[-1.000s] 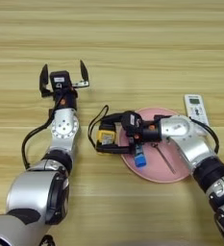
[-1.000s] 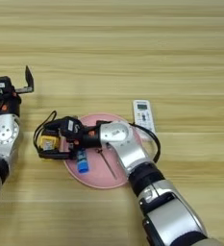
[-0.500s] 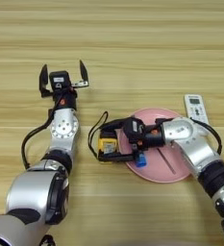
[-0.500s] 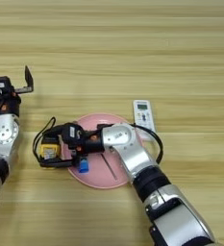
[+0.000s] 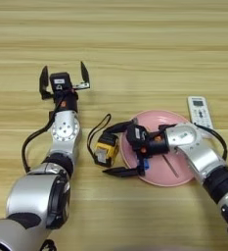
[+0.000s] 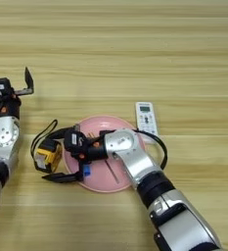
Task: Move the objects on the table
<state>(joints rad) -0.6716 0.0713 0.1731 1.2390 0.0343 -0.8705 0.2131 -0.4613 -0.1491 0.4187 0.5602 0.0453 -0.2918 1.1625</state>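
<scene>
Right end effector [image 5: 116, 152] w/ fingers spread around the tape measure [image 5: 104, 150], which sits on the counter [image 5: 135, 59] just left of the pink plate [image 5: 176, 175]. Left end effector [image 5: 63, 78] open, idle. Likely next: close the right fingers.

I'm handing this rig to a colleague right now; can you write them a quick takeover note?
Left hand: parked on the table's left side, fingers open, holding nothing.
Right hand: reaching left across the pink plate, its open fingers either side of the tape measure.
Tape measure: on the table just left of the plate's rim, off the plate.
Blue glue stick: at the plate's left edge. Screwdriver: lying on the plate. White remote: on the table beside the plate's upper right.
Left: glue stick, screwdriver and remote remain where they are.
</scene>
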